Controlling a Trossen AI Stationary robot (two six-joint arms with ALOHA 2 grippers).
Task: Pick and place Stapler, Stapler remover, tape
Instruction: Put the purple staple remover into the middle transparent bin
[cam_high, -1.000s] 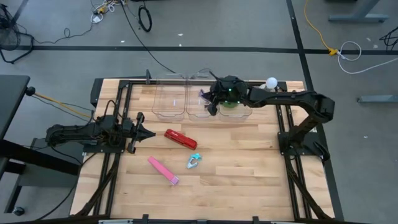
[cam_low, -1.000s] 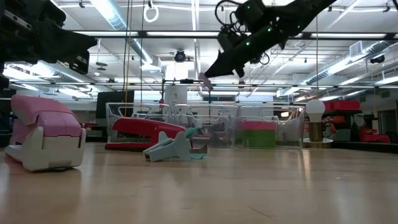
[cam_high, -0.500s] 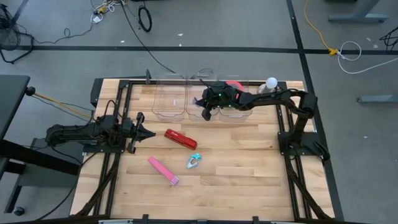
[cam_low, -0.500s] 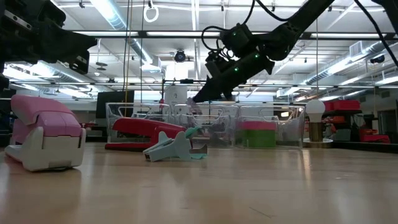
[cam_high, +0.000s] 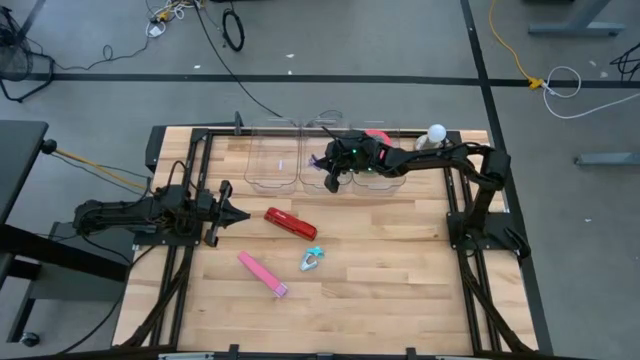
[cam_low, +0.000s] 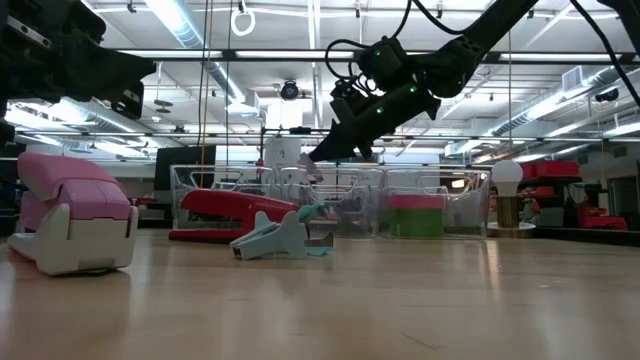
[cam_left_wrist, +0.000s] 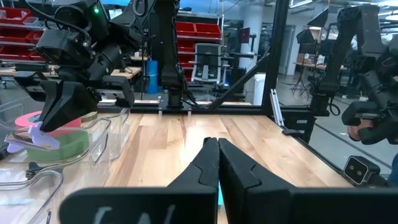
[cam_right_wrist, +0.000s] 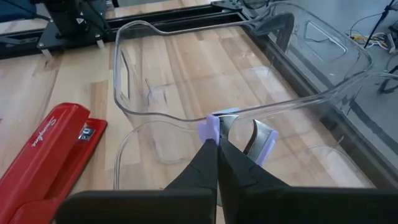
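Observation:
A red stapler (cam_high: 290, 223), a pink stapler (cam_high: 263, 273) and a teal staple remover (cam_high: 312, 260) lie on the wooden table. Three clear bins (cam_high: 275, 160) stand along the far edge. The right one holds a green tape roll (cam_left_wrist: 69, 143) with a red roll (cam_left_wrist: 38, 117) on it. Over the middle bin (cam_right_wrist: 186, 118) my right gripper (cam_high: 328, 168) is shut on a purple staple remover (cam_right_wrist: 249, 138). At the table's left, my left gripper (cam_high: 240, 213) is shut and holds nothing. My right gripper pinches one purple handle (cam_right_wrist: 210, 127) of the staple remover between its two fingertips. The fingers slant down from the table's right side. The remover sticks out ahead of the fingertips, metal claws (cam_right_wrist: 254, 135) showing, lifted clear above the bin's rim.
A white ball-shaped object (cam_high: 436, 132) stands at the far right beside the bins. Black frame rails (cam_high: 455, 200) run along the table's left and right sides. Bare wood lies between the staplers and the near edge.
My right gripper has come down and toward the table's left with the purple staple remover, from higher over the middle bin to just above its rim, then stopped. It stays shut on the remover.

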